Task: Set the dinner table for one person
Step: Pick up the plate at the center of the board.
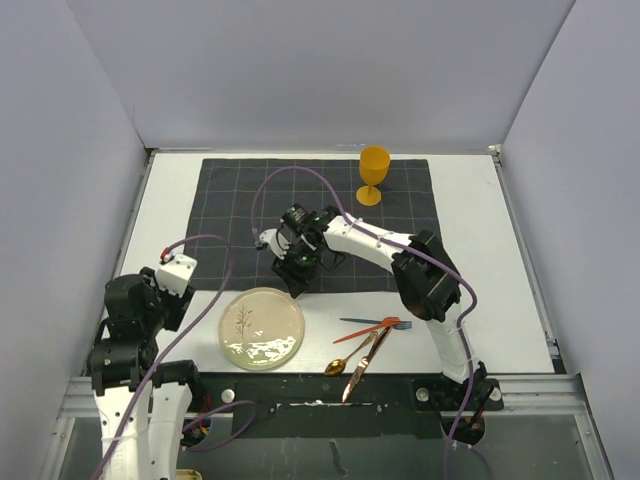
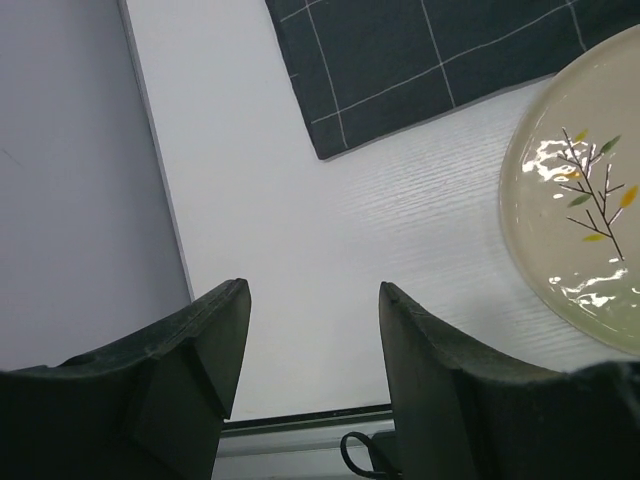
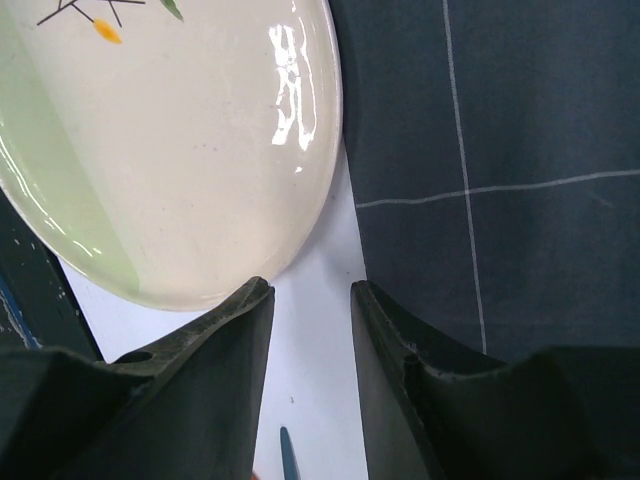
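While right gripper [image 3: 310, 290] gapes, perhaps touching plate [image 3: 180, 150]

Pale lilac walls [image 1: 300, 60] on three sides, even light

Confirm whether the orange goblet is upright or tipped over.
Upright. The orange goblet stands on its foot on the dark cloth, bowl on top.

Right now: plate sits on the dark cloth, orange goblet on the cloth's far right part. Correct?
One thing is off. The plate lies on the bare white table, just off the near edge of the cloth. The top view shows it, and the right wrist view shows white between them. The goblet is as stated.
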Tool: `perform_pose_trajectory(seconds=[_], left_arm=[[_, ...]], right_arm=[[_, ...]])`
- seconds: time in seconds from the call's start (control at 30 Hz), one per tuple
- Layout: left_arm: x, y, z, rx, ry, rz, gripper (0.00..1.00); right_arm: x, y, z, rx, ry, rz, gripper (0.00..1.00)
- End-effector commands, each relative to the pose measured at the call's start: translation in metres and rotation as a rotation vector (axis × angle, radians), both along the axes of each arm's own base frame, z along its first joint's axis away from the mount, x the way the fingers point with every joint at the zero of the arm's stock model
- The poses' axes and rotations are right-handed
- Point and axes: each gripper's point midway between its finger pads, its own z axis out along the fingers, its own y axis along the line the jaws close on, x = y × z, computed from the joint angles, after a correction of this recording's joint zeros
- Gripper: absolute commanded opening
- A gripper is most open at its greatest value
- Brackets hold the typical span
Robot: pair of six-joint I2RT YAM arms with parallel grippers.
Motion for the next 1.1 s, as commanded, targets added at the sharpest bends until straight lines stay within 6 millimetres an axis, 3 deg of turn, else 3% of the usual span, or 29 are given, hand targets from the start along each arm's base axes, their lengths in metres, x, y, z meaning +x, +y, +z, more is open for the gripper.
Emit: perform_pose_trajectory(seconds=[0.0,0.27,0.53,1.07], left_arm=[[-0.008,-0.01,0.026,-0.041,-0.071,-0.024,0.53],[-0.036,-0.043,0.031,-0.04,-0.043,-0.28,0.53],[-0.054,-0.052,0.037,0.047,-0.08,-0.432,0.53],[-0.055,-0.056,0.035,0.095,-0.064,-0.528,0.53]], right_arm=[[0.002,0.018,0.011,0.049,-0.008,0.011,0.38],[0.001,0.026,0.003,0.041,0.003,0.019,0.37],[0.0,0.033,0.003,0.023,0.016,0.032,0.37],[-0.003,0.034,-0.007,-0.025,0.043,0.033,0.35]])
